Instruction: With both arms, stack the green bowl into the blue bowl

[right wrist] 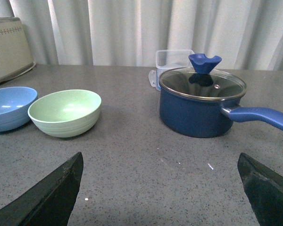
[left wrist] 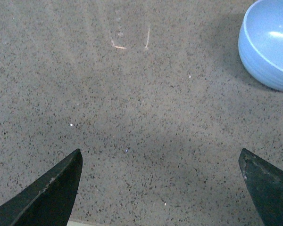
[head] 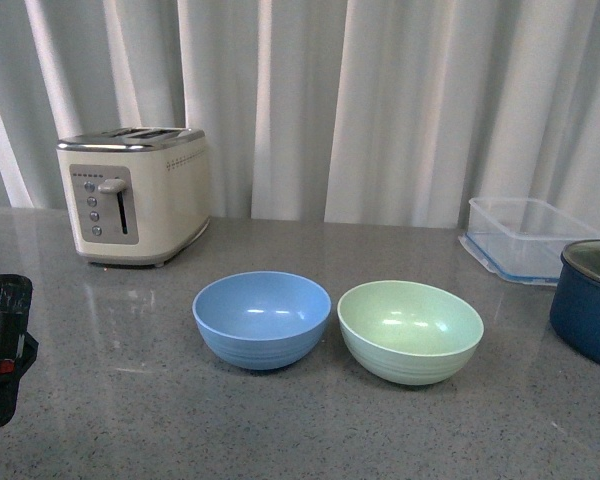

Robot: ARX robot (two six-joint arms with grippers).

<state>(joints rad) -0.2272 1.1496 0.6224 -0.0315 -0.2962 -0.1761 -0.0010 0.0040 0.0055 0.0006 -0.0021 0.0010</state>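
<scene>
A white pleated curtain (head: 380, 100) hangs across the whole back, and a grey speckled stone desk (head: 310, 430) runs from it to the near edge. At the back on the robot's left stands a cream two-slot toaster with a metal top (head: 135, 195). Far to the right sits a dark navy pot with a glass lid and a blue knob (right wrist: 198, 113), with its long handle pointing away from the bowls. Just behind it lies a clear rectangular plastic container (head: 525, 235).

In the middle of the desk the light sky-blue round matte bowl (head: 262, 320) and the pale mint-green round matte bowl (head: 410, 332) stand upright side by side. The blue one is on the left, and their rims are very close (a thin gap seems to part them). Both are empty.

A black shape at the left edge (head: 2, 345) is probably part of the left arm, though too little shows to be sure. The left pincer (left wrist: 160, 157) has its jaws wide apart over bare desk, near the blue bowl but clear of it. The right pincer (right wrist: 160, 160) is likewise spread wide, low over the desk, well short of the green bowl and the pot.
</scene>
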